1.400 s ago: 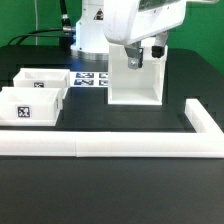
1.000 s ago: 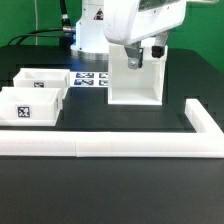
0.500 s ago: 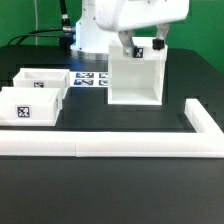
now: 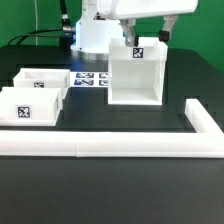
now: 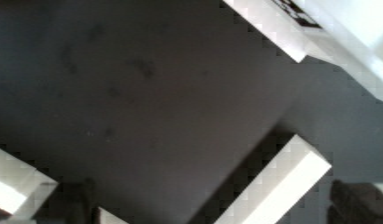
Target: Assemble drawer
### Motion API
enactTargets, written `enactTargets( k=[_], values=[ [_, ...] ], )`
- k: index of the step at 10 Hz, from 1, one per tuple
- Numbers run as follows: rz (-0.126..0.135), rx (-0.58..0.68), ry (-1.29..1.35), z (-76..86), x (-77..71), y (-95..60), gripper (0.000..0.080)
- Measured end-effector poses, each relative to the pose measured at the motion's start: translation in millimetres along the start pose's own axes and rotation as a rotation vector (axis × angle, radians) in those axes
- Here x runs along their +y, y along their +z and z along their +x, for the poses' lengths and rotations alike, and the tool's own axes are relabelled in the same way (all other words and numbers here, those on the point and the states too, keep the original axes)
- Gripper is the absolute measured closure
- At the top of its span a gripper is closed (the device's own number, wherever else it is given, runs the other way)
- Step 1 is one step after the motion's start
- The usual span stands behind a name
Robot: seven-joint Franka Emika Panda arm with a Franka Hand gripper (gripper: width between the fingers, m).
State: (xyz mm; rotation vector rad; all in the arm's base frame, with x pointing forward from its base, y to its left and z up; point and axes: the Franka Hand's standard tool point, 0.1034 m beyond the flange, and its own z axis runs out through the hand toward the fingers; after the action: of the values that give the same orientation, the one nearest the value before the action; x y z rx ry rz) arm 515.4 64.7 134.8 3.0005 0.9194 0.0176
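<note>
The drawer's large white casing (image 4: pixel 135 78) stands upright on the black table, open side toward the camera, with a tag on its front. My gripper (image 4: pixel 145 37) hovers just above its top edge, fingers (image 4: pixel 127 40) spread apart and holding nothing. Two small open-top trays (image 4: pixel 45 80) (image 4: pixel 28 106) sit one behind the other at the exterior view's left, each with a tag on its front. In the wrist view the gripper (image 5: pixel 209 208) shows only as dark finger shapes at the frame's edge, over black table and a white edge (image 5: pixel 286 185) that I cannot tell apart.
The marker board (image 4: pixel 90 80) lies flat between the trays and the casing. The long white L-shaped border wall (image 4: pixel 130 148) runs along the front and turns back at the exterior view's right (image 4: pixel 205 122). The robot's base stands behind the casing.
The arm has risen from the casing's top to just above it. The casing and both trays have stayed in place.
</note>
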Motion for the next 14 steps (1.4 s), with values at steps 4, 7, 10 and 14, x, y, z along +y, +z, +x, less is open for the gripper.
enactTargets(
  k=[4, 7, 10, 14],
  values=[
    [-0.005, -0.029, 0.354, -29.1, -42.5, -4.5, 0.0150],
    [-0.002, -0.036, 0.372, -32.3, -45.2, -2.3, 0.0150],
    [0.004, -0.016, 0.573, -46.0, -56.5, 3.1, 0.0150],
    [0.025, 0.006, 0.637, -67.6, -89.9, 24.8, 0.0150]
  ],
)
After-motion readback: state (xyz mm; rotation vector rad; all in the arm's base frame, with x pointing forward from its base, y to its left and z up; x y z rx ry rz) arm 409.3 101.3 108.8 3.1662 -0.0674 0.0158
